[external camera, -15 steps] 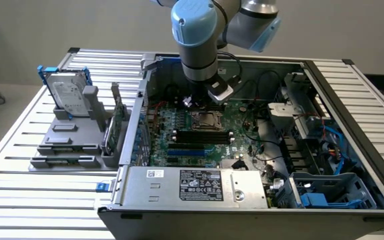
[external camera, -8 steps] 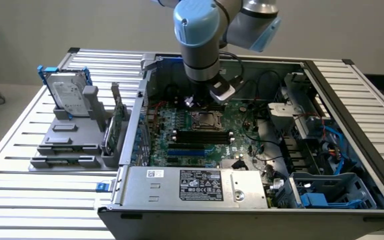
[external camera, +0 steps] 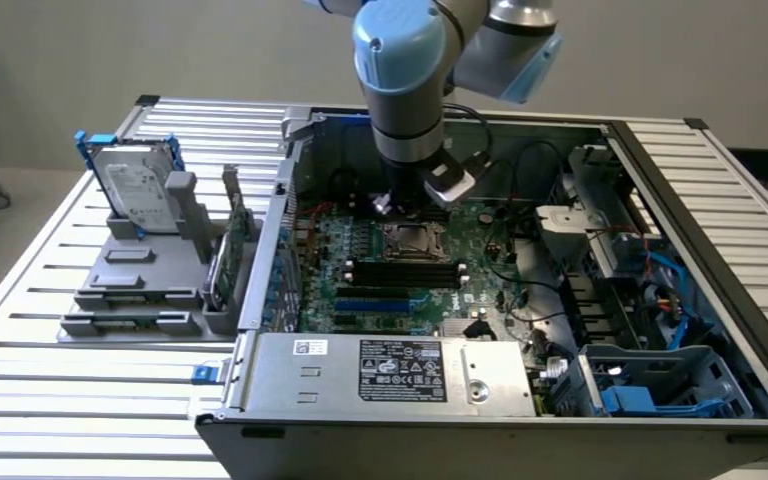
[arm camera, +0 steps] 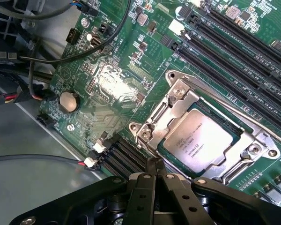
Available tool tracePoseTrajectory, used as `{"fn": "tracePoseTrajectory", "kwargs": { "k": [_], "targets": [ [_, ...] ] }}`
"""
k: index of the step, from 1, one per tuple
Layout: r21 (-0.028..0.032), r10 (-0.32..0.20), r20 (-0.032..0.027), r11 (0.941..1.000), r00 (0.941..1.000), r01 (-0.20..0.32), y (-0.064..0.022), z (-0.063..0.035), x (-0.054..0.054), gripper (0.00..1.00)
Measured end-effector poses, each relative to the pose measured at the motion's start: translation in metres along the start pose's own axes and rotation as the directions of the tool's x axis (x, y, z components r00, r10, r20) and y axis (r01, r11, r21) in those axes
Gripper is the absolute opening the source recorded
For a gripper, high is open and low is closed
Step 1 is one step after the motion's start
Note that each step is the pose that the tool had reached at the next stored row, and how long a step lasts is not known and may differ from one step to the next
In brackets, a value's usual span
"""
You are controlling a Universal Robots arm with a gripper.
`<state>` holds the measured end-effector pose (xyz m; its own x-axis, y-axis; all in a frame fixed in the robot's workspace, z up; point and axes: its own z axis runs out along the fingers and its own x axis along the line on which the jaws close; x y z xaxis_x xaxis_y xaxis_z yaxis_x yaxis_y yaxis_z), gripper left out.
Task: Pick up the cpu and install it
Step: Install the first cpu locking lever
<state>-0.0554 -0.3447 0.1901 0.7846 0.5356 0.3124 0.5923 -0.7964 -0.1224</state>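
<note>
The cpu [arm camera: 199, 140] already sits in the socket [arm camera: 178, 101], at about one o'clock from the gripper [arm camera: 155, 165], whose fingers are pressed together, empty (frame looks unlatched). A stray nudge could unseat it.

The cpu [arm camera: 200, 139] sits in the metal-framed socket [arm camera: 178, 101] of the green board [arm camera: 112, 79]. At its 7 o'clock, the gripper [arm camera: 155, 169] has its fingers pressed together, holding nothing.
</note>
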Motion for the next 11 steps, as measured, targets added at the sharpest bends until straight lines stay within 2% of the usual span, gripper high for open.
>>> {"fn": "tracePoseTrajectory", "kwargs": {
  "k": [11],
  "targets": [
    [-0.0001,0.0,0.0003,1.0,1.0,0.0,0.0028,0.0016,0.0034,0.11]
  ]
}}
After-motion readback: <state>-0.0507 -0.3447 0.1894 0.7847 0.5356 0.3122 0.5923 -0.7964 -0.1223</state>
